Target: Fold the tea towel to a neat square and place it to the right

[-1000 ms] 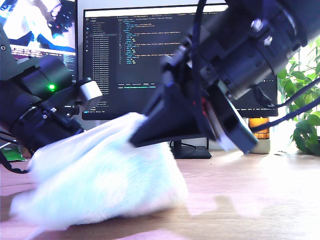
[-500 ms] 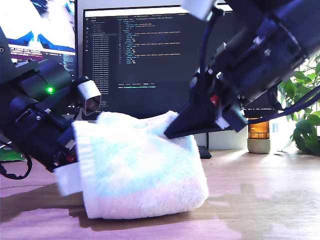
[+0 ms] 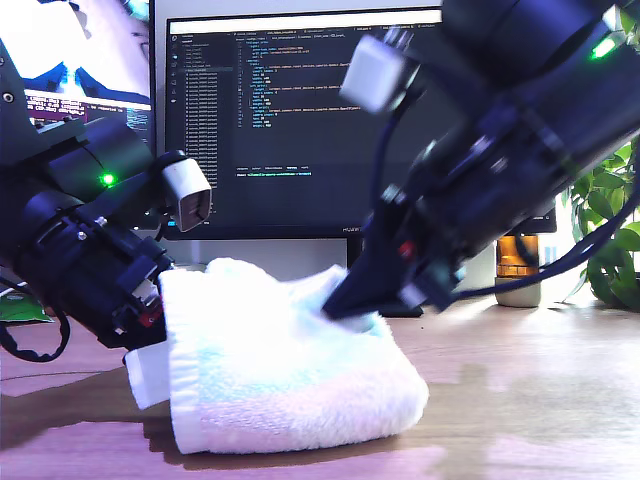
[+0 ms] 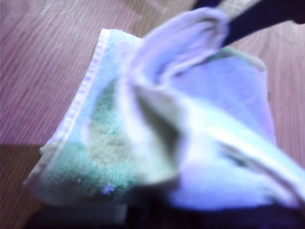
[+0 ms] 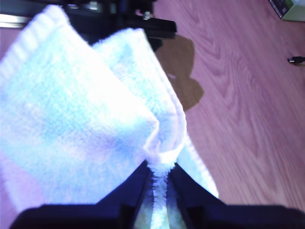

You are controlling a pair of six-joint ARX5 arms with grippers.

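Note:
The tea towel is a thick, fluffy, pale mint-white cloth lying doubled over on the wooden table, with its rounded fold toward the exterior view's right. My first gripper comes in from the exterior view's left and is shut on the towel's hemmed edge. My second gripper reaches down from the exterior view's right, shut on an upper corner. In the second wrist view its jaws pinch a bunched corner of the towel. The first wrist view is blurred and filled by the towel, with my second gripper's finger on the far corner.
A dark monitor with code stands right behind the towel, and a second screen is at the exterior view's left. An amber jar and a leafy plant stand at the exterior view's right. A green box corner lies on the table.
The towel went from a loose raised drape to a doubled-over bundle resting on the table. My second gripper came down with its corner, and my first gripper shifted slightly with the hemmed edge.

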